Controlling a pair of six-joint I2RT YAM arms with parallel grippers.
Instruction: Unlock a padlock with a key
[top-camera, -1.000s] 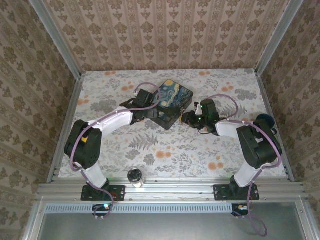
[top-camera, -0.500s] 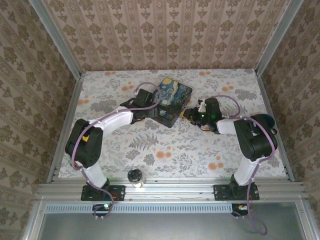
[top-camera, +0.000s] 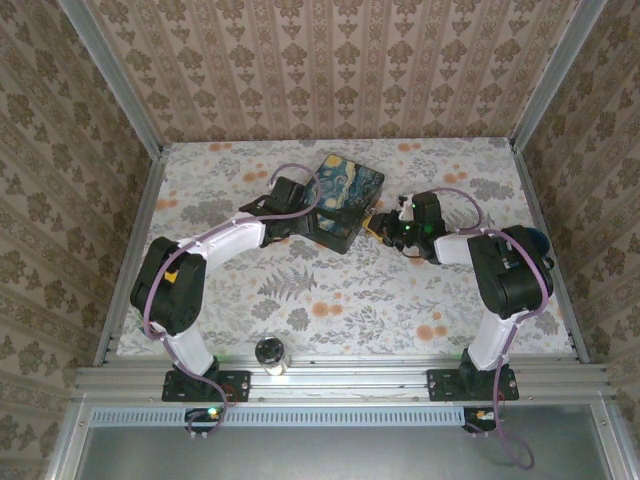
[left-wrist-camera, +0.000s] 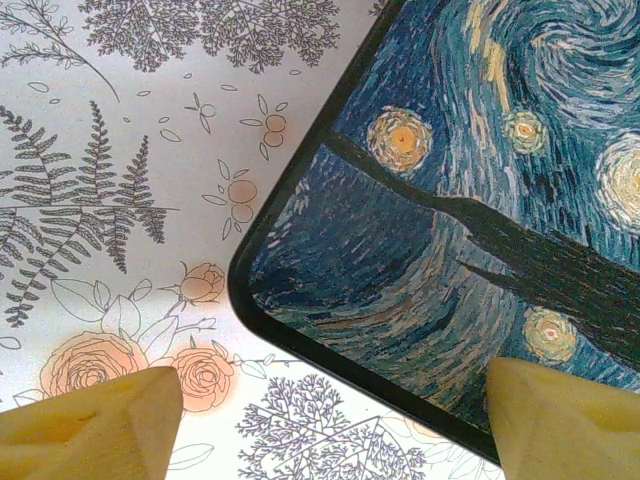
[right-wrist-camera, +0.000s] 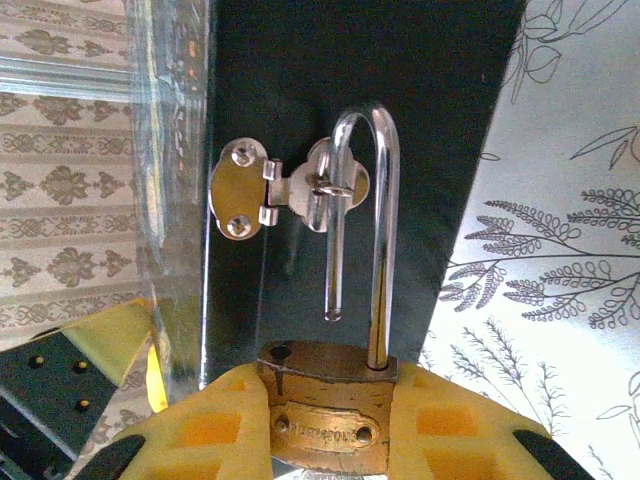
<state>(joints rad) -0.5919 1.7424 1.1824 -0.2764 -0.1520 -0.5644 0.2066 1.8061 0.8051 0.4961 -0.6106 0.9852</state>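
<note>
Padlock (right-wrist-camera: 325, 420) at box (right-wrist-camera: 440, 90) clasp (right-wrist-camera: 265, 190), shackle (right-wrist-camera: 385, 250) open.
Clamped by its brass body in right fingers (right-wrist-camera: 205, 430), free shackle leg hooked through clasp; left fingers (left-wrist-camera: 95, 420) spread wide astride box corner.

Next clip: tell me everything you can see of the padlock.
The padlock is small, with a brass-looking body carrying a stamped plate whose lettering is unreadable, and a silvery U-shackle. The shackle stands open: its long leg sits in the body, while its short leg hangs free above it, threaded through the loop of the clasp on the dark tin box. The right tool grips the body between its yellow fingers, with the shackle pointing away from it.
</note>
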